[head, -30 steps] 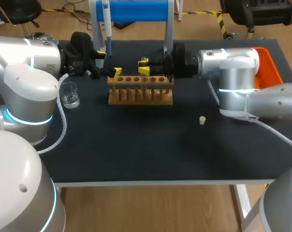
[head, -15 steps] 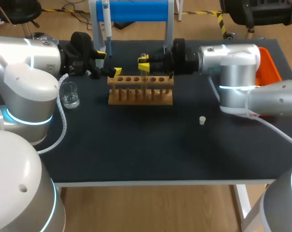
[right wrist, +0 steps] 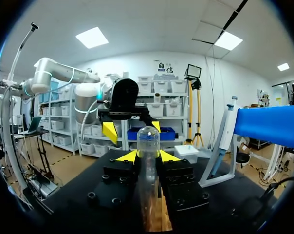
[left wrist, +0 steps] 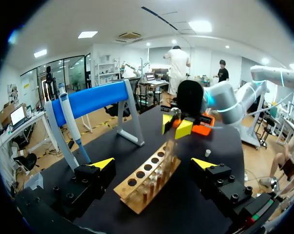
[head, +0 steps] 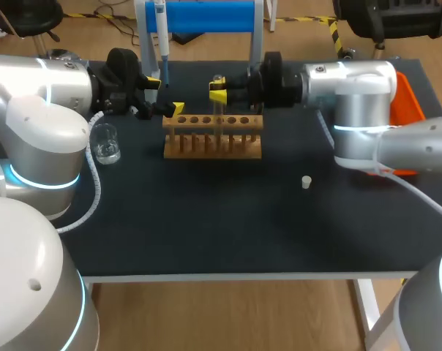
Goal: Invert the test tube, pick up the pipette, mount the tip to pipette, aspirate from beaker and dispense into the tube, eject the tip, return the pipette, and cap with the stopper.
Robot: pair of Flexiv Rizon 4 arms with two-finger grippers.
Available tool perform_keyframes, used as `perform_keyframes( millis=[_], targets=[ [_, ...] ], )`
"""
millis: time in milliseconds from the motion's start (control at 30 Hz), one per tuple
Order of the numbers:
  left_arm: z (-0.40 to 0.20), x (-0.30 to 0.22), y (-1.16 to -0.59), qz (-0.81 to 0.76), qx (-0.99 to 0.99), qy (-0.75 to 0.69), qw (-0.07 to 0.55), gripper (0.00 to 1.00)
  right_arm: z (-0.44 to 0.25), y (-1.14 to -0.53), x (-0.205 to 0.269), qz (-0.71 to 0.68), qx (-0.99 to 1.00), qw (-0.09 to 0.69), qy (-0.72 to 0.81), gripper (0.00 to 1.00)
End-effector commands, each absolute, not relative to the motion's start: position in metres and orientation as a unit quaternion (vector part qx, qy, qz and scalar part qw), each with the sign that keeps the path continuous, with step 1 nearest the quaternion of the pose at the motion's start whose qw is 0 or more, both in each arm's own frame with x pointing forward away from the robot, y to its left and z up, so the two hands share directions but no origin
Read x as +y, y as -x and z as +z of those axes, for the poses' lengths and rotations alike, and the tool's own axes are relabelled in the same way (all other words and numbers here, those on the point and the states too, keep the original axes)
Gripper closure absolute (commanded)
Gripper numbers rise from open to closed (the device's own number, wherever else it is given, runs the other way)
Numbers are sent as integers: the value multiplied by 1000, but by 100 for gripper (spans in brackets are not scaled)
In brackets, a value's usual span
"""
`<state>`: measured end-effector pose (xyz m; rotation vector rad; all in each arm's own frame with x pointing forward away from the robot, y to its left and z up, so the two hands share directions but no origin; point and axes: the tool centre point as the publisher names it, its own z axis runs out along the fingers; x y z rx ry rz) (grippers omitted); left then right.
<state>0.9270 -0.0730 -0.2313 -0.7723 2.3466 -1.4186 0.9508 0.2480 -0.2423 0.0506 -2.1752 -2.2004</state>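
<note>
Clear upright test tube [right wrist: 148,140], rounded top.

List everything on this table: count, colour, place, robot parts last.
table: 1, black, under everything
rack: 1, wooden, table's middle rear
test tube: 1, clear, in right arm's jaws over rack
beaker: 1, clear, left of rack
stopper: 1, white, right of rack
pipette: 1, white, hanging on stand
stand: 1, blue, behind rack
bin: 1, orange, behind right arm
left arm: 1, silver, jaws open at rack's left end
right arm: 1, silver, jaws shut on test tube
</note>
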Motion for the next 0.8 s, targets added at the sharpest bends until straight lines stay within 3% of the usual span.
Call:
perform_keyframes(
  millis=[33,800],
  targets=[
    [-231,-73,-927,-492,815,268,145,0,-235,-948,245,-709,-705,22,-16,100],
    [-231,-73,-927,-492,815,268,145,0,-213,-936,243,-709,-705,18,-19,100]
  ],
)
